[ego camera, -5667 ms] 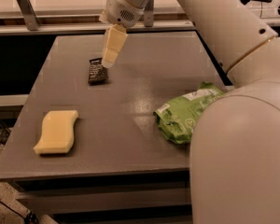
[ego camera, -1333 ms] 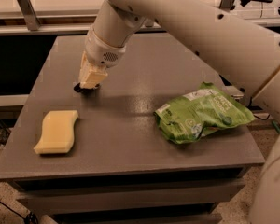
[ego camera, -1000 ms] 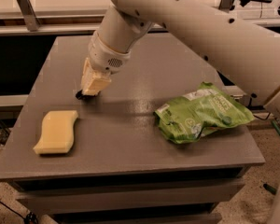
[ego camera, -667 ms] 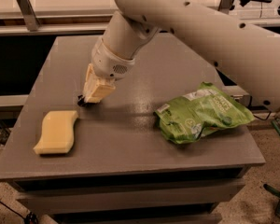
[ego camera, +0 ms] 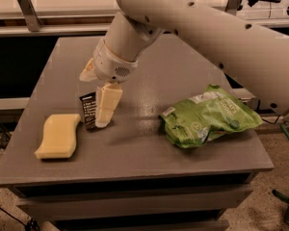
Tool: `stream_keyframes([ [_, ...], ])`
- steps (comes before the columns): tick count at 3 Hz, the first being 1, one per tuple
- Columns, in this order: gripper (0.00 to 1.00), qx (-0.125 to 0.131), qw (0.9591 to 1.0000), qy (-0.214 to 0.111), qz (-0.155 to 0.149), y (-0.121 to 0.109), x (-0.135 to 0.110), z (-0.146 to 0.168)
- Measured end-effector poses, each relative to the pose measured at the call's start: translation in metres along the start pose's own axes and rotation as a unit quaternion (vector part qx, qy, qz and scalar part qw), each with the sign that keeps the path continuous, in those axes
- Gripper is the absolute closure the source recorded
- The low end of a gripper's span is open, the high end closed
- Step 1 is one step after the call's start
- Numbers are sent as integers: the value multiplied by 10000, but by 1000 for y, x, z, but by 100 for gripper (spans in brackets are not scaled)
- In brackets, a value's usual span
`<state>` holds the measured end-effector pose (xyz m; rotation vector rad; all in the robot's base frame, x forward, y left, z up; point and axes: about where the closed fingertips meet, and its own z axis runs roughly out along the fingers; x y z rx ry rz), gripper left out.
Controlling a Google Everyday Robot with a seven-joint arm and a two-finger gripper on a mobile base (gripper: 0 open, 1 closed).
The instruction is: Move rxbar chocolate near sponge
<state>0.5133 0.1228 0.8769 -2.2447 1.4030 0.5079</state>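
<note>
Black rxbar chocolate (ego camera: 88, 110) sits just beside the sponge (ego camera: 58, 136), at its 2 o'clock; the gripper (ego camera: 106, 107) by it is open, not clamping it.

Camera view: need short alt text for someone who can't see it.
The gripper is down at a gray table, against the rxbar, which sits just right of the sponge. A crinkled green bag lies farther right on the table, apart from them.
</note>
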Motion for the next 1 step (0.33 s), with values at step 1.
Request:
stream_keyframes([
  [1,0,0,10000,0,0,0,0,0],
])
